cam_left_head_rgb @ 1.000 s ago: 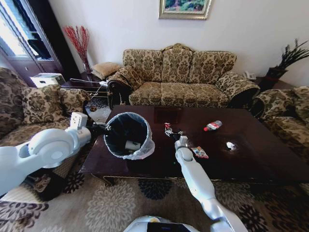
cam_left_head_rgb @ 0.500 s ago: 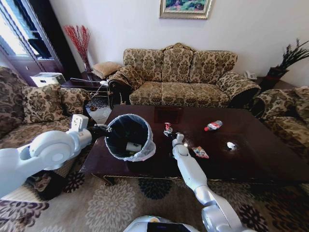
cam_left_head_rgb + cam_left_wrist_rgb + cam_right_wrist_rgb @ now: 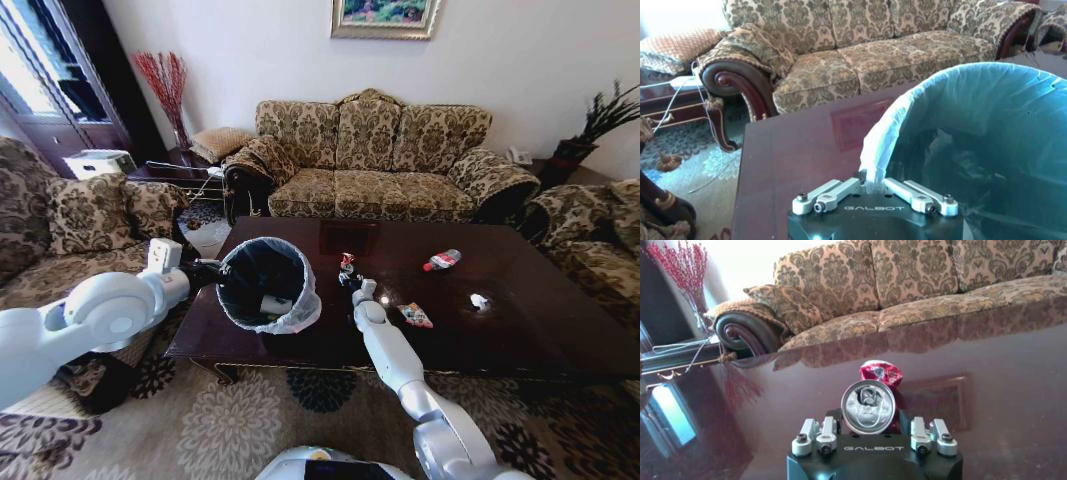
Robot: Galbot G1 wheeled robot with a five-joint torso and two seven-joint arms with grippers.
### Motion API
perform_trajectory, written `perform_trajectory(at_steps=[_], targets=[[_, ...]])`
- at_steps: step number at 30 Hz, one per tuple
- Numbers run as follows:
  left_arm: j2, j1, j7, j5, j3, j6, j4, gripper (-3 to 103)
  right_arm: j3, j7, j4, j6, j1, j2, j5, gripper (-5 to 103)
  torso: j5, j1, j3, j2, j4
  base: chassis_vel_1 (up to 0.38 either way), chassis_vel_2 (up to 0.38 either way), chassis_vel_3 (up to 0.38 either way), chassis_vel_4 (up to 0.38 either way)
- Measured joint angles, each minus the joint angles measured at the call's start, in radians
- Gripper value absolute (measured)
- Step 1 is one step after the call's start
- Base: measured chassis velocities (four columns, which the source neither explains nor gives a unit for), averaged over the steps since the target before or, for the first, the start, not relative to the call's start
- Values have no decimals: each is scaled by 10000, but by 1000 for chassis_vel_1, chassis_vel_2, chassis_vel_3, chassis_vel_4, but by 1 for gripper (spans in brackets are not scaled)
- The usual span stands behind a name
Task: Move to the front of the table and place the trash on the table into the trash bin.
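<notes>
The dark glossy table (image 3: 540,335) stands in front of me. My left gripper (image 3: 212,270) is shut on the bagged rim of the trash bin (image 3: 306,300), which is tipped over the table's left end with a white cup (image 3: 275,303) inside. In the left wrist view its fingers (image 3: 840,190) pinch the bag at the trash bin's (image 3: 987,125) rim. My right gripper (image 3: 351,277) is open, and the crushed red-white can (image 3: 346,263) lies between its fingers. In the right wrist view the can (image 3: 869,407) is seen top-on. More trash lies to the right: a bottle (image 3: 441,260), a wrapper (image 3: 414,316) and crumpled paper (image 3: 478,301).
A patterned sofa (image 3: 375,155) runs behind the table. Armchairs flank it on the left (image 3: 60,215) and right (image 3: 600,230). A side table with red branches (image 3: 160,85) stands at the back left. A floral rug (image 3: 230,420) covers the floor in front.
My right arm has swung left and forward, bringing its gripper up to the can. The can has stayed in place, but the bin and the left arm have shifted a little toward me.
</notes>
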Motion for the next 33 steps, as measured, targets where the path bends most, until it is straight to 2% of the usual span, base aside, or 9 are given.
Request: perform_trajectory(at_steps=[9,14,16,17,20,21,23,27,33], targets=[[-3,-11,55,68,0,-22,85,0,-19,26,908,23,-467,-205,5,47,1,0,0,0,2,0,0,0,0],[71,-64,78,73,-2,-23,259,0,-228,-333,3318,652,-1377,-915,291,47,1,0,-1,0,3,0,0,0,0],[215,-133,73,12,-8,2,416,0,-401,-1169,5709,871,-2296,-1739,1171,47,1,0,-1,-1,0,0,0,0,0],[215,-133,73,12,-8,2,416,0,-401,-1169,5709,871,-2296,-1739,1171,47,1,0,-1,-1,0,0,0,0,0],[652,-251,-59,-512,-16,191,531,0,-564,-2331,9383,805,-3511,-3109,2526,47,2,-1,-3,0,-4,0,0,0,0],[652,-251,-59,-512,-16,191,531,0,-564,-2331,9383,805,-3511,-3109,2526,47,2,-1,-3,0,-4,0,0,0,0],[1020,-276,-233,-911,-15,266,587,0,-549,-2879,11455,596,-4097,-3808,3208,47,3,-3,-4,1,-2,0,0,0,0],[1403,-210,-375,-1260,10,331,528,0,-560,-3360,13447,327,-4786,-4446,3533,47,1,-2,-3,0,2,0,0,0,0],[1473,-166,-464,-1386,12,329,268,0,-893,-3657,14421,166,-5464,-4760,2962,47,1,-3,-2,1,0,0,0,0,0]])
